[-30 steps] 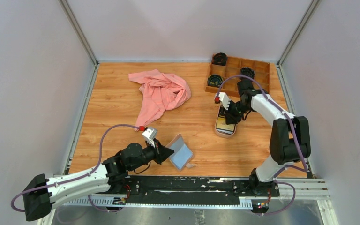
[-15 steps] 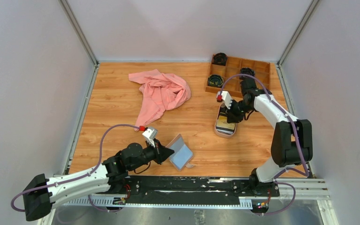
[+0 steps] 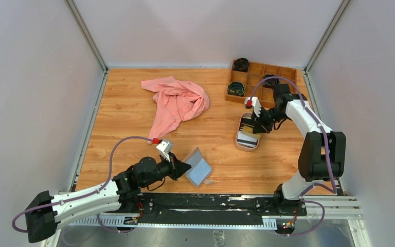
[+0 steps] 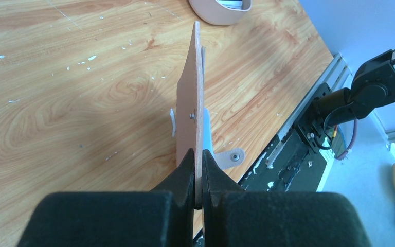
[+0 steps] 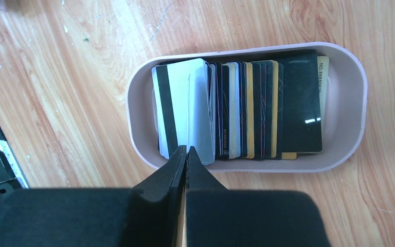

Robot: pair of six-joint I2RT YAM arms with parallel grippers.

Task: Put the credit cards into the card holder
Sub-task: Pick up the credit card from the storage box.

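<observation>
Observer: Grip check, left side. Why is the card holder (image 4: 190, 98) stood on edge?

Arms: My left gripper (image 4: 198, 159) is clamped on its near edge, jaws tight on the tan leather. The holder rises straight ahead of the tips. I cannot tell whether its lower edge touches the table (image 4: 56, 103). My reading is that it is held up and open so the pale blue pockets, right of the jaws, face an incoming card. The snap tab (image 4: 235, 156) hangs just right of the tips.

Observer: And the right?

Arms: On my right gripper (image 5: 185, 154) the jaws are pressed together, with no gap showing. The tips sit at the near edge of the whitish card (image 5: 193, 108). That is the left end of the credit cards (image 5: 247, 116), fanned in the oval tray (image 5: 349, 108) directly ahead. I cannot tell whether that edge is nipped between the jaws. The fan leaves the end card exposed, so I judge it the easiest first pick.

Observer: Counts?

Arms:
- One holder and one tray.
- The cards overlap too much for an exact tally, but there are more than ten edges.
- One card is whitish with a dark stripe.
- One black card (image 5: 301, 103) lies partly covered near the right end.
- At least two gold edges show between them.
- I see no card in the pockets.
- One pink cloth (image 3: 177, 103) lies well beyond the left jaws.
- One wooden box (image 3: 283, 74) lies just beyond the right jaws.
</observation>
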